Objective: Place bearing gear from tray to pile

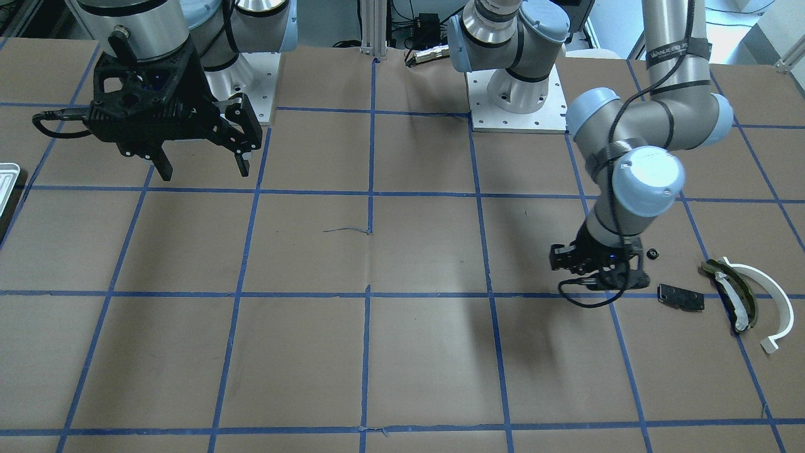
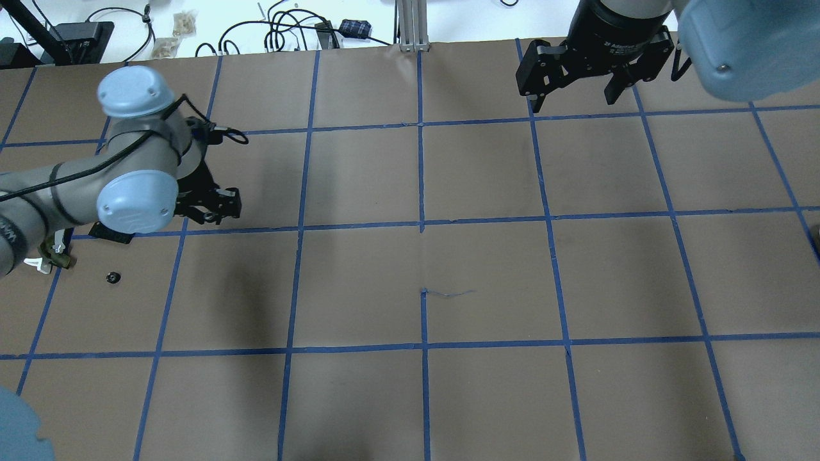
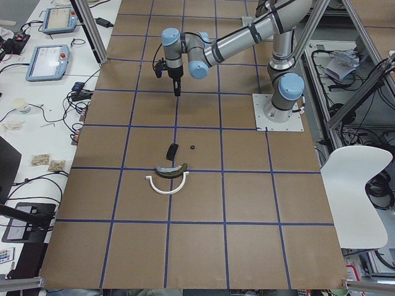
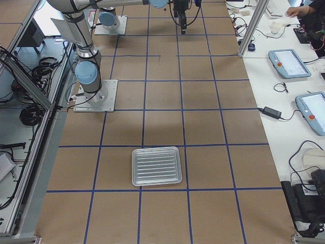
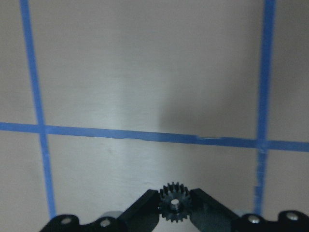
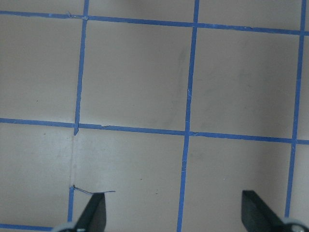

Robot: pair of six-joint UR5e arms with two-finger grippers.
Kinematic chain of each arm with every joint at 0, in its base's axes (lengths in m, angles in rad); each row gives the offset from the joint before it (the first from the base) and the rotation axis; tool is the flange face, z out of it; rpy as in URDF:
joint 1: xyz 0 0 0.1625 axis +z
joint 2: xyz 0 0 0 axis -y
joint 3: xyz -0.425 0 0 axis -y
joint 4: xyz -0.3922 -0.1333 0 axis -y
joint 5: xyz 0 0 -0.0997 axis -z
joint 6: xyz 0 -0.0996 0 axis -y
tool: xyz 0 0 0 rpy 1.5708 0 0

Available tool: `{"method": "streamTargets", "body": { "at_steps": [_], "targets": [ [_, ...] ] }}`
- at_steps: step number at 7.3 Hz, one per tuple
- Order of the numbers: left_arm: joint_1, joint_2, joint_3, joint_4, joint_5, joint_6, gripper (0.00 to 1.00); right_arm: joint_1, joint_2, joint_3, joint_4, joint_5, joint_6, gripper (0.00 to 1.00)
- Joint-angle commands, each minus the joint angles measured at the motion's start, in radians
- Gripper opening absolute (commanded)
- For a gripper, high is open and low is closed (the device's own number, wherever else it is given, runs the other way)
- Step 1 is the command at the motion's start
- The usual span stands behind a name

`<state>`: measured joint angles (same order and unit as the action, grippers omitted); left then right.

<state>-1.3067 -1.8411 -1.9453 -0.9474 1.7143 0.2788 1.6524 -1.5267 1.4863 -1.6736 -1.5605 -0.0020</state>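
My left gripper [image 5: 175, 209] is shut on a small black toothed bearing gear [image 5: 175, 202], held above the brown table. In the front-facing view this gripper [image 1: 561, 259] hangs just left of the pile: a black plate with holes [image 1: 680, 296], an olive-and-white curved strip [image 1: 732, 296] and a white half-ring arc [image 1: 772, 297]. In the overhead view it [image 2: 225, 205] is right of the plate [image 2: 110, 232]. The silvery tray [image 4: 156, 166] lies far off at the table's other end; its edge shows in the front-facing view [image 1: 6, 179]. My right gripper [image 1: 201, 165] is open and empty, high above the table.
A small black round part [image 1: 653, 254] lies on the table beside the pile, also in the overhead view [image 2: 113, 277]. Blue tape lines grid the brown table. The right wrist view shows only bare table between the open fingers [image 6: 94, 212].
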Motion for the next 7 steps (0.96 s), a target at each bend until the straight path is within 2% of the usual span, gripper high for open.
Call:
{"method": "streamTargets", "body": {
  "at_steps": [1, 3, 7],
  "targets": [
    [0.260, -0.003, -0.099, 0.108, -0.121, 0.305, 0.00, 0.000, -0.003, -0.001, 0.000, -0.006, -0.001, 1.00],
    [0.316, -0.023, -0.107, 0.154, -0.125, 0.391, 0.00, 0.000, -0.004, -0.006, 0.008, -0.010, -0.001, 1.00],
    [0.345, -0.026, -0.139, 0.176, -0.117, 0.387, 0.00, 0.001, -0.001, -0.005, 0.006, -0.009, -0.001, 1.00]
  ]
}}
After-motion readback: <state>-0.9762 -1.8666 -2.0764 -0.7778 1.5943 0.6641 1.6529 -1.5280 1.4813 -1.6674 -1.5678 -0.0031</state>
